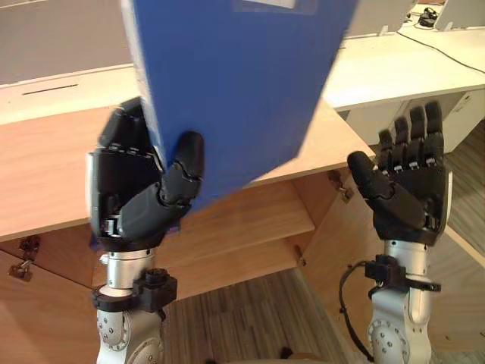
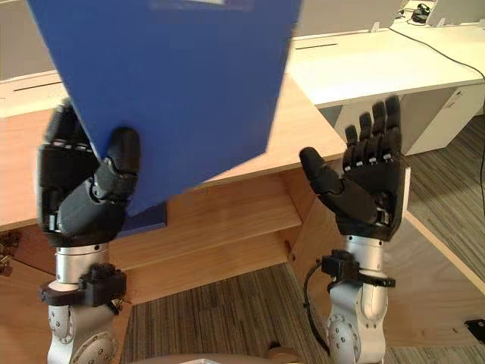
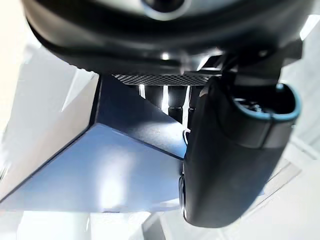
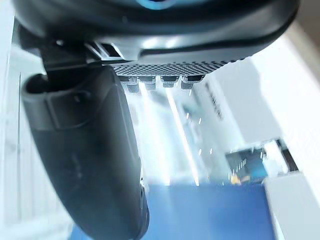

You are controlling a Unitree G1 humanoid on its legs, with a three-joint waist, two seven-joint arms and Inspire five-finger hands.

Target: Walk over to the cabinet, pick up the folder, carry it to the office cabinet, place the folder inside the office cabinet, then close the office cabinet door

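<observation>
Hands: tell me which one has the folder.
The left hand has it: its thumb and fingers pinch the blue folder at the lower corner. The right hand is raised beside it with straight fingers, holding nothing.

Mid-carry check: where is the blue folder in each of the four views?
Left eye view: folder at top centre, pinched by the left hand.
Right eye view: folder at upper left, above that hand.
Left wrist view: folder beside the thumb.
Right wrist view: blue patch past the thumb, likely the folder.
Shared landmark: the left hand's thumb on the folder.
</observation>
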